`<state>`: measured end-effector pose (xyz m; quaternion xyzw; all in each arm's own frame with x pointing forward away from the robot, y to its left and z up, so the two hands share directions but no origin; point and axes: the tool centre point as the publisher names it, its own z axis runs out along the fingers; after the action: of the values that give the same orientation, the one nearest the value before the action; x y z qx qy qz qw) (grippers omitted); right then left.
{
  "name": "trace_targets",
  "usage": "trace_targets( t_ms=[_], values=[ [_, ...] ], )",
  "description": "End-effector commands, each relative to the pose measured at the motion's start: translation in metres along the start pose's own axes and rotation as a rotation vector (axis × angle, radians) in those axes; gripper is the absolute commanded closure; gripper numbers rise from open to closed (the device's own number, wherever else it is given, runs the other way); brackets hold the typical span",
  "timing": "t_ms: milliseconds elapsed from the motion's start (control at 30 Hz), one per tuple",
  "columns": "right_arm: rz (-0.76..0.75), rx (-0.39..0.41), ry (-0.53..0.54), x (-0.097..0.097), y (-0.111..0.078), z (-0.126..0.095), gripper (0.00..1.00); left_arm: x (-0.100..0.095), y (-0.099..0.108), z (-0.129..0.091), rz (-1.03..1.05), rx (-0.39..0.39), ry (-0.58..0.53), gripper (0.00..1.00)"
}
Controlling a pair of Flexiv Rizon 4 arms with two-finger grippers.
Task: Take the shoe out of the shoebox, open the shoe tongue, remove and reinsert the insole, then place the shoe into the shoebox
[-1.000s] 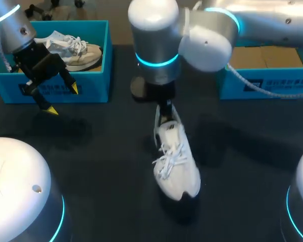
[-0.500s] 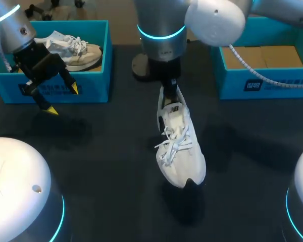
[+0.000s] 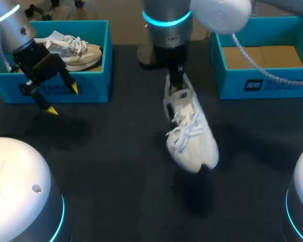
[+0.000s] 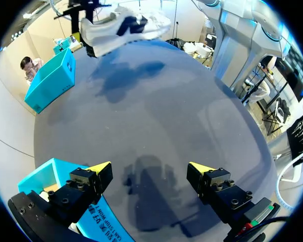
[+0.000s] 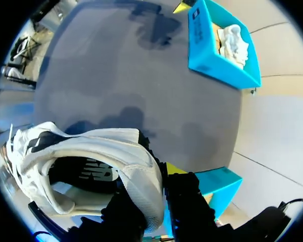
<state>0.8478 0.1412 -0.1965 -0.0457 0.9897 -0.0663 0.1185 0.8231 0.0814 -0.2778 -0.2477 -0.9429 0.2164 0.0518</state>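
A white lace-up shoe [image 3: 191, 133] hangs tilted above the dark table, toe toward the front. My right gripper [image 3: 175, 85] is shut on its heel collar. In the right wrist view one finger is inside the shoe [image 5: 91, 161] and one outside at the heel, where that gripper [image 5: 159, 174] pinches the rim. The open blue shoebox [image 3: 265, 60] at the back right has a cardboard floor. My left gripper [image 3: 60, 98] stands open in front of the left box, nothing between its fingers. The left wrist view shows this gripper [image 4: 150, 167] open over bare table, with the shoe [image 4: 123, 27] far ahead.
A second blue box [image 3: 50, 75] at the back left holds another pale shoe [image 3: 73, 50]. White rounded arm bases stand at the front left [image 3: 20, 186] and front right [image 3: 300, 201]. Dark table [image 3: 116, 166] lies between them.
My right arm has carried the shoe toward the back right, closer to the right shoebox. The left arm has stayed still and open.
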Motion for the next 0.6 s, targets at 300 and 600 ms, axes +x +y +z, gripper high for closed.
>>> trace_targets(
  t_ms=[300,600],
  values=[
    [-0.029,-0.025,-0.015,-0.069,-0.074,-0.013,1.0,0.001,-0.001,-0.001,-0.001,-0.004,0.001,0.0],
    [-0.052,-0.072,-0.02,-0.104,-0.086,-0.003,1.0,0.001,-0.001,-0.001,-0.001,-0.004,0.001,0.0]
  ],
)
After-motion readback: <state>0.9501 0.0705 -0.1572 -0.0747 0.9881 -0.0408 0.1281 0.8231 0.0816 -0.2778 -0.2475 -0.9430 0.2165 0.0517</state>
